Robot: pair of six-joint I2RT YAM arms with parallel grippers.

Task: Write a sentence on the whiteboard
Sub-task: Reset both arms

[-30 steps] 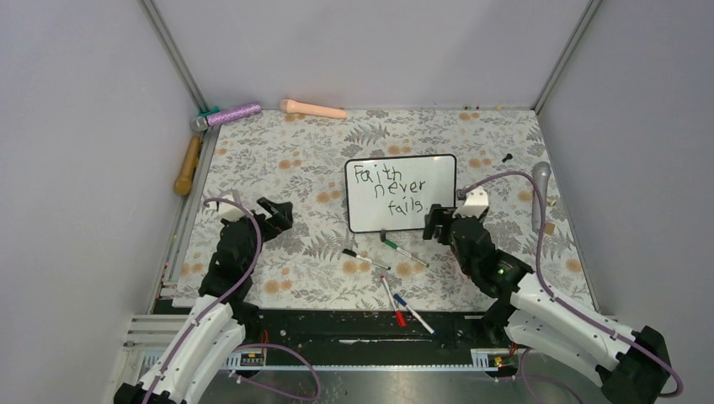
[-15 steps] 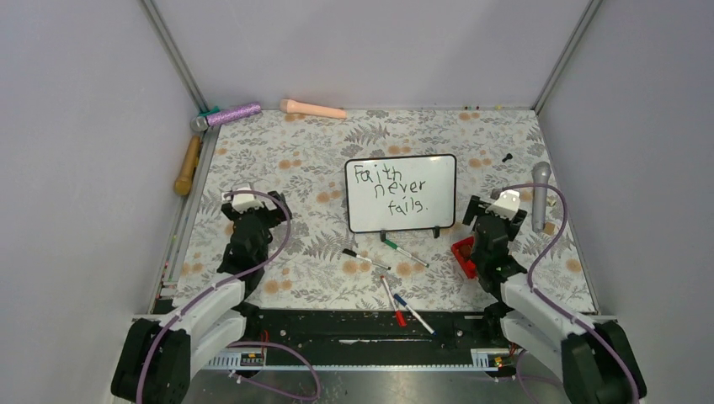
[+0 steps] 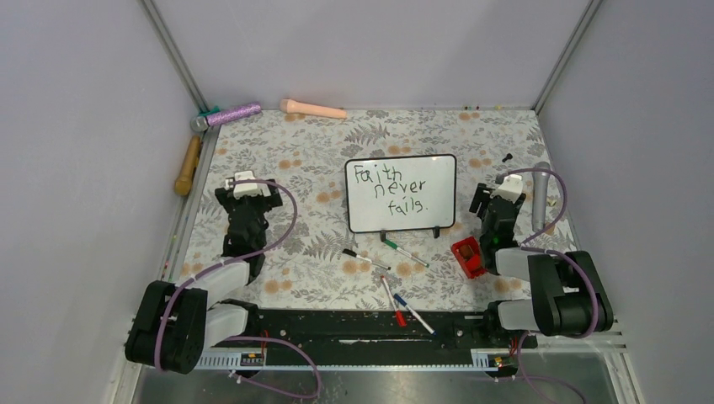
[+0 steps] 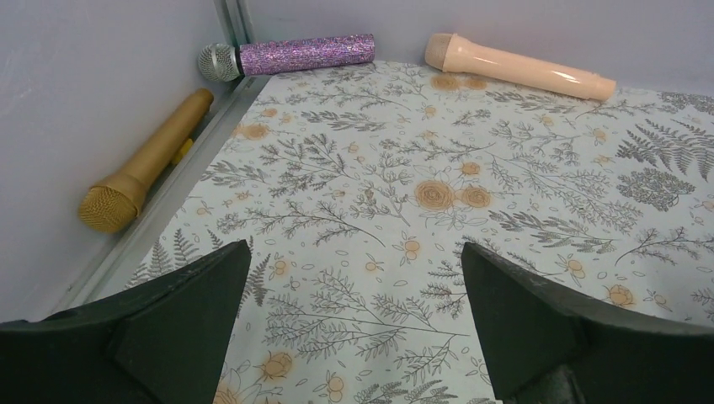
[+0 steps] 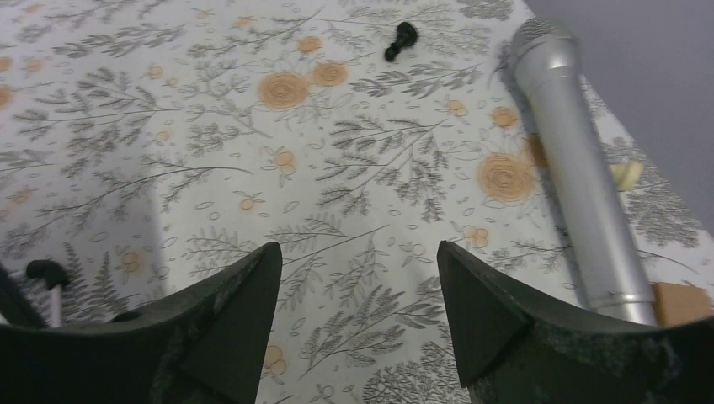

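Folded back now, the right gripper point(image 5: 358, 278), off the whiteboard's point(image 3: 401, 194) corner, and the left gripper point(image 4: 354, 278) both gape wide and empty, open tablecloth point(image 4: 404, 168) ahead. The whiteboard stands between them, long axis side to side, the sentence point(image 3: 399, 188) facing the arms.

both arms sit folded low and close to their bases, each forearm reaching forward from a bent elbow. the left arm point(image 3: 221, 273) carries its wrist pointing forward, about level; the left gripper point(image 3: 249, 192) has its jaws spread wide, nothing between its fingers point(image 4: 181, 328). the right arm point(image 3: 547, 286) is tucked the same way, and the right gripper point(image 3: 503, 198) also points ahead, jaws apart and empty. a purple cable point(image 3: 286, 210) loops from each wrist.
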